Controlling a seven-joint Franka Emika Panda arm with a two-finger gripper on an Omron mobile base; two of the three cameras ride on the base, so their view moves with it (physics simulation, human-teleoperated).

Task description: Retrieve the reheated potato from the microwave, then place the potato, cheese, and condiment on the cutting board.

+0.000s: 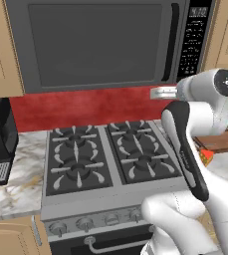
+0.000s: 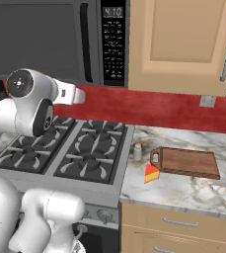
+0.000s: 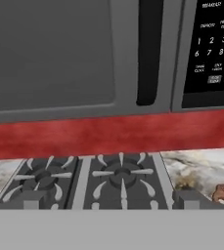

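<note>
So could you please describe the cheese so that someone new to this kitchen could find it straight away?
Start at the black gas stove and move right onto the marble counter. Near the looped handle of the reddish-brown wooden cutting board lies the small yellow-orange cheese wedge with a red edge. The pale grey cylindrical shaker behind it is upright and colourless.

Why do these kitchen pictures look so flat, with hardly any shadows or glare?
Left base view: the microwave door is an even matt grey, without reflections. Right base view: the cheese and cutting board cast almost no shadow on the counter. Hand view: the button panel lettering is soft and blurry.
</note>
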